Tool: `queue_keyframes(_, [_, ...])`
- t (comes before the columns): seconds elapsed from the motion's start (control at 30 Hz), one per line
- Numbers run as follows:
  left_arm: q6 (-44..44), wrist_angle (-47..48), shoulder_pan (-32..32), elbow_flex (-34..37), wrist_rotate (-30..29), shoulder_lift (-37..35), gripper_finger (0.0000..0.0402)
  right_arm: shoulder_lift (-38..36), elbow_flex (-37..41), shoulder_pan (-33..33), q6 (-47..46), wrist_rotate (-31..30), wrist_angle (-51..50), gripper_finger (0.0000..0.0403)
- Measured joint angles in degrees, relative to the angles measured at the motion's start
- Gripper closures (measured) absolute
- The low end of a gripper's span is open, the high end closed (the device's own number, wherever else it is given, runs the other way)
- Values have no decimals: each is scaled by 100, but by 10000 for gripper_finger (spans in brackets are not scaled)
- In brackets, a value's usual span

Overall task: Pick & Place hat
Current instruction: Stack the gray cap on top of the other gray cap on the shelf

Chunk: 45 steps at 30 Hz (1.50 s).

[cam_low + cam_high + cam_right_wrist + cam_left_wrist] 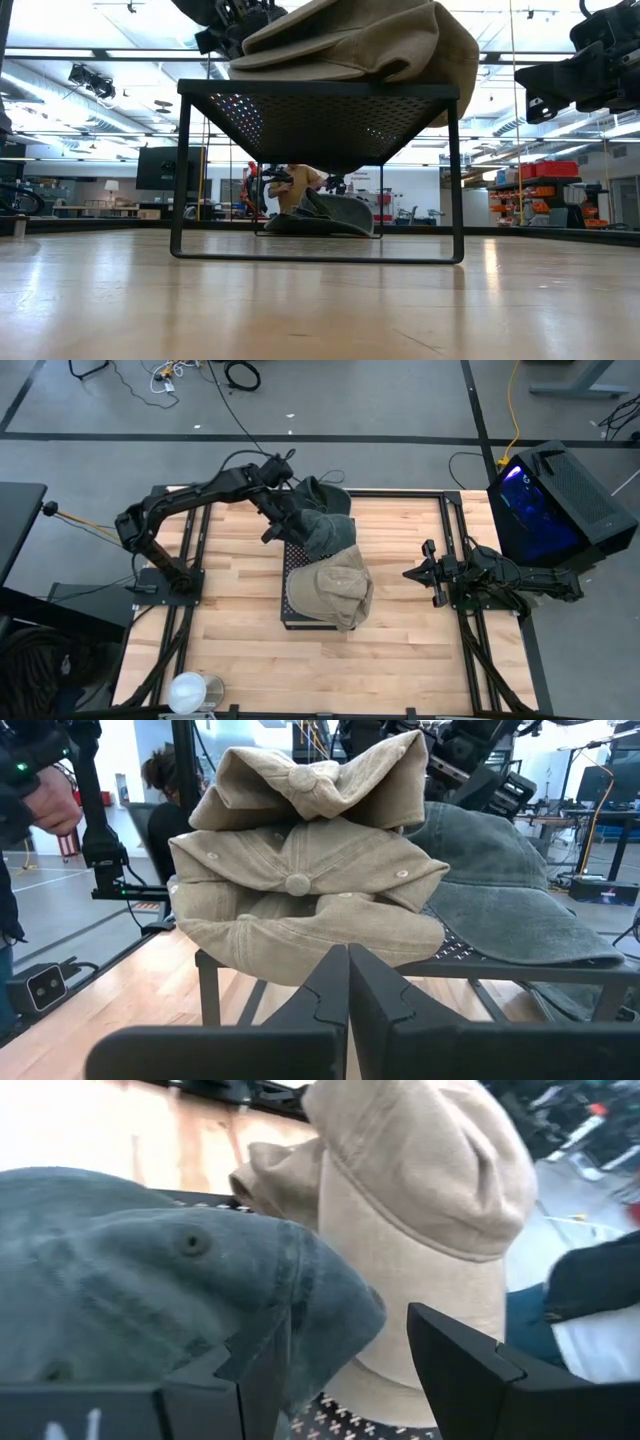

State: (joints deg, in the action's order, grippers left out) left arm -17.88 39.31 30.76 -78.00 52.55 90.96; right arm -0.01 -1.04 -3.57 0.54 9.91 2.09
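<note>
You have a pale butcher-block wooden counter [400, 650], and at its near-left corner sits a clear container with a round white lid. Beside the counter's far-right corner a black computer case [560, 500] glows blue on one face. Black and white cables [200, 375] lie coiled on the grey floor beyond. In the right wrist view, a person's hand [55, 800] shows beside a black post.

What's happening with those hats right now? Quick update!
Left hand open at grey cap on black rack. Right hand shut, parked aside. Tan caps stacked alongside.
</note>
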Motion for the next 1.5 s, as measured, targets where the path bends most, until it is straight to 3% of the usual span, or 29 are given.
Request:
queue_keyframes(0.37, [36, -12, -9, 2, -708, -534, 193, 0, 2, -2, 0, 0, 0, 396])
queue_keyframes(0.8, [365, -108, 434, 4, -3166, -1134, 193, 0, 1, -1, 0, 0, 1, 396])
queue_keyframes(1.33, [686, -497, 1555, 4, -3157, -1101, 193, 0, 1, 0, 0, 1, 1, 396])
queue_keyframes(1.5, [1250, -546, 1774, 4, -3228, -840, 193, 0, 2, 0, 0, 2, 0, 396])
